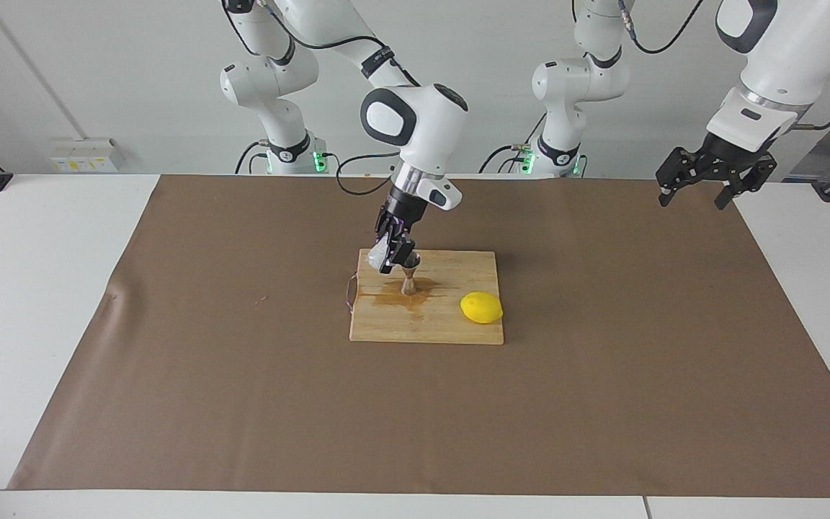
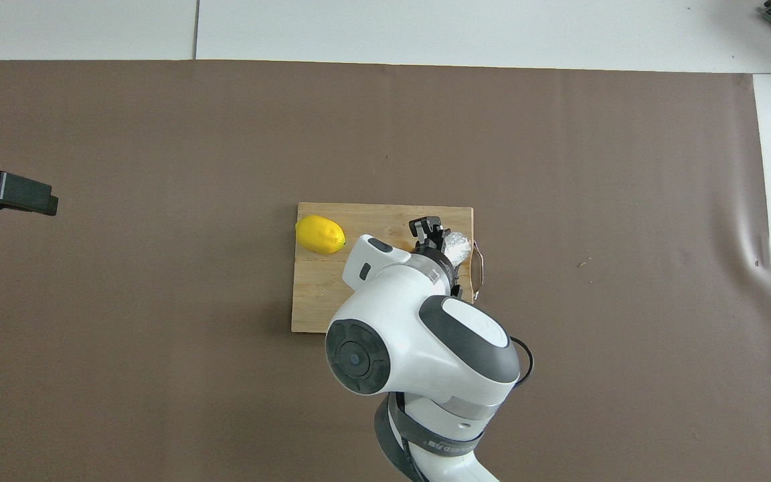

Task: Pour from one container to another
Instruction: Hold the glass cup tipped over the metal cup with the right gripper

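My right gripper (image 1: 391, 256) is shut on the small translucent-white textured cup (image 1: 379, 252) and holds it tilted over the board, its mouth leaning toward the steel jigger (image 1: 409, 278). The hourglass-shaped jigger stands upright on the wooden cutting board (image 1: 451, 328), just beside the gripper's fingers. In the overhead view the cup (image 2: 459, 246) shows beside the right gripper (image 2: 438, 235), and the jigger is hidden under the hand. My left gripper (image 1: 696, 189) is open and empty, raised over the left arm's end of the table, where that arm waits; it also shows in the overhead view (image 2: 11, 194).
A yellow lemon (image 1: 481, 308) lies on the board toward the left arm's end and shows in the overhead view (image 2: 320, 234). A brown wet stain (image 1: 390, 297) spreads on the board around the jigger. A brown mat (image 1: 602, 404) covers the table.
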`<state>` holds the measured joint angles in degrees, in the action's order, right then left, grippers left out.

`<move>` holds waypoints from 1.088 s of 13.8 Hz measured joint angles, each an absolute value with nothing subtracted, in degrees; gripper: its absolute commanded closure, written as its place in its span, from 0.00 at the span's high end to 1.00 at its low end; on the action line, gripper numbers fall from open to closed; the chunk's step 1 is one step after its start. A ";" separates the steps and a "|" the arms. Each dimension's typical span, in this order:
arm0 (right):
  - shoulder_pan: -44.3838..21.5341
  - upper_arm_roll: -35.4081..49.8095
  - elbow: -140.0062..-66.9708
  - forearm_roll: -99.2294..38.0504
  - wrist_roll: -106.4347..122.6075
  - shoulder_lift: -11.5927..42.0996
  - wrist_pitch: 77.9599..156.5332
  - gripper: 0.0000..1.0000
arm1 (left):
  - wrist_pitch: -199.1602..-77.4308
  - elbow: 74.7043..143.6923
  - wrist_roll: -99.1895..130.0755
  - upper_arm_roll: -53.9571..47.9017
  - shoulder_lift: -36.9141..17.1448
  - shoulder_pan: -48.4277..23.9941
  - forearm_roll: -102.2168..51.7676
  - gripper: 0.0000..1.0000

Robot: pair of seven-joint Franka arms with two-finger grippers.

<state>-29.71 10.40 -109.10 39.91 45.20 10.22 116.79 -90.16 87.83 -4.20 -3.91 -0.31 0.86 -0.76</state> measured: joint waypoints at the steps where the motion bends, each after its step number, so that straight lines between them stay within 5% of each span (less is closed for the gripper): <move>1: -29.85 10.40 -109.11 40.09 45.20 10.16 116.67 0.06 | -90.16 87.83 -4.20 -3.91 -0.31 0.85 -0.76 1.00; 15: -32.27 10.42 -111.14 49.06 38.11 9.44 116.64 0.06 | -90.20 87.86 -4.18 -3.91 -0.56 0.79 -0.76 1.00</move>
<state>-32.27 10.42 -111.14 49.06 38.11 9.44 116.64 -90.20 87.86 -4.18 -3.91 -0.56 0.79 -0.76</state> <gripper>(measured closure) 0.485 0.000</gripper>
